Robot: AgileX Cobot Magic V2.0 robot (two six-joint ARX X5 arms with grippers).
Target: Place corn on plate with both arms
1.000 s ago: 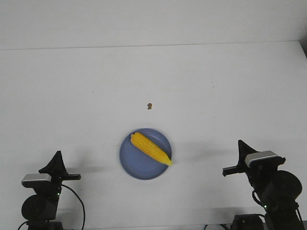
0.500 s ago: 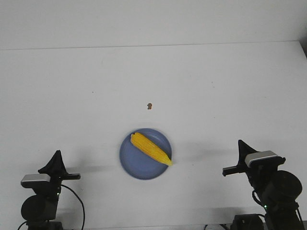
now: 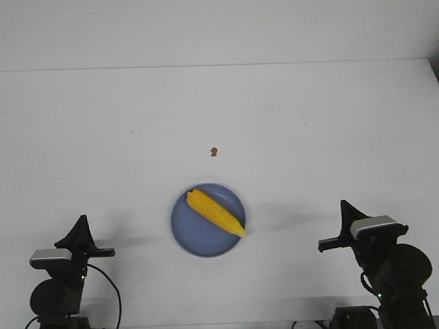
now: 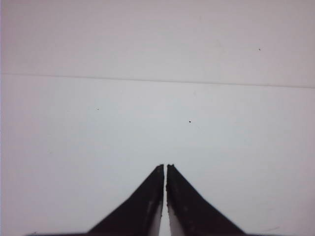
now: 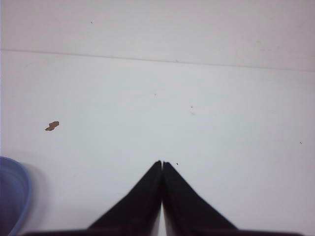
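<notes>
Nothing has moved since a moment ago. The corn [image 3: 216,212] lies on the plate [image 3: 188,236], so the job looks done. Both arms' fingers [image 4: 165,169] [image 5: 162,164] are clenched, holding nothing.

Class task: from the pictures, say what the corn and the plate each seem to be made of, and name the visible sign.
The corn: probably plastic, given its uniformly bright yellow, though it could be real. The plate: likely matte plastic or glazed ceramic, shown by its even periwinkle colour without glare.

Plate [image 5: 11,196] cut by right wrist view edge; corn unseen there; both arm bases cropped.
</notes>
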